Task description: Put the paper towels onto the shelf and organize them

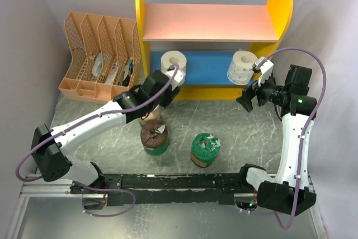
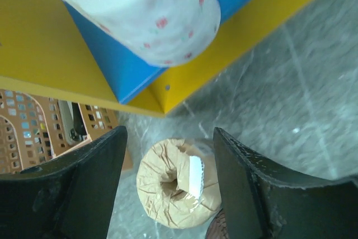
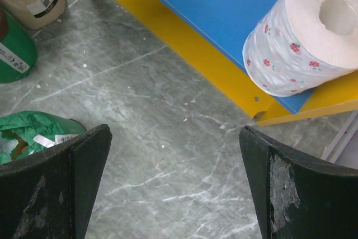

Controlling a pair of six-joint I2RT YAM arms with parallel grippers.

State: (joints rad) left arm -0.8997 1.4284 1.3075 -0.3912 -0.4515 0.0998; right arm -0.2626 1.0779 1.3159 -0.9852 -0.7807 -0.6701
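Paper towels number five, all short rolls standing on end with the hollow core up. The left white roll [image 1: 172, 62] and the right white roll [image 1: 241, 66], both printed with small red flowers, sit at opposite ends of the blue lower board [image 1: 207, 66] of the shelf [image 1: 279, 5], well apart. The pink upper board [image 1: 207, 22] is bare. A tan roll [image 2: 176, 186] stands on the desk [image 1: 251, 132] just in front of the shelf's left end. Nearer the middle of the desk are two green-wrapped rolls: one [image 1: 155, 139] shows its brown top and a white label, the other [image 1: 205, 149] has crumpled, torn plastic on top.

The left tool [image 2: 169, 136] hangs above the tan roll with its jaws parted and grips nothing. The right tool [image 3: 174, 132] hovers in front of the shelf's right end, jaws spread wide and empty.

The shelf backs onto the desk's far edge. A peach file organizer [image 1: 100, 54] fills the far left corner. The desk is grey-green, marbled and scuffed, with a black rail [image 1: 179, 182] along its near edge, and pale walls [image 1: 28, 37] close it in.
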